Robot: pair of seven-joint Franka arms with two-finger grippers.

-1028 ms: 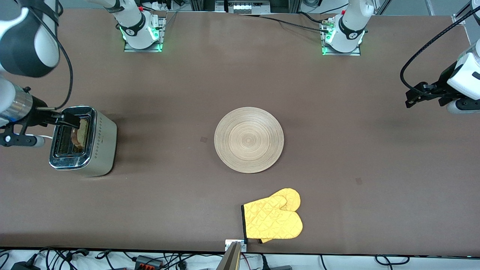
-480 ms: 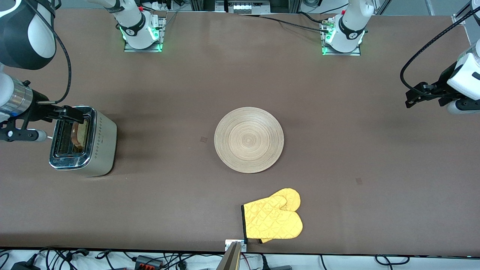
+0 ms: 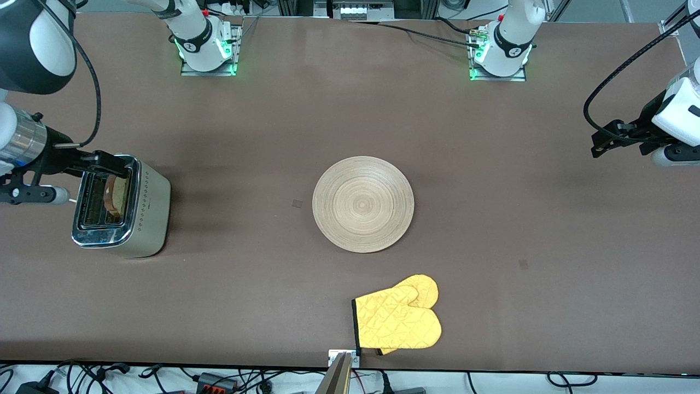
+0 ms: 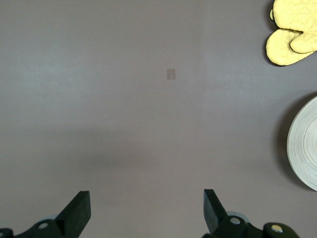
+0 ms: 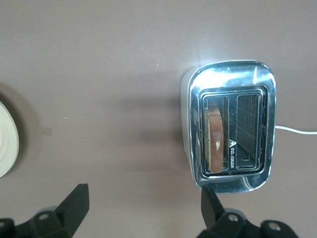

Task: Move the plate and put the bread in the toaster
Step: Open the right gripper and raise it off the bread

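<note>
Two claws hang open and empty: at the frame's left edge the right claw (image 3: 106,164) sits over the toaster (image 3: 121,207), whose slot nearer the plate holds the bread (image 3: 114,193) standing on edge. Mid-frame the plate (image 3: 363,204) lies bare on the bench (image 3: 246,137), a yellow oven mitt (image 3: 398,317) lower down. Over the bench's right edge, the left claw (image 3: 604,143) waits.

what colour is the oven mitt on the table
Bright yellow, quilted, with a dark cuff edge: the oven mitt shows best in the front view.
</note>
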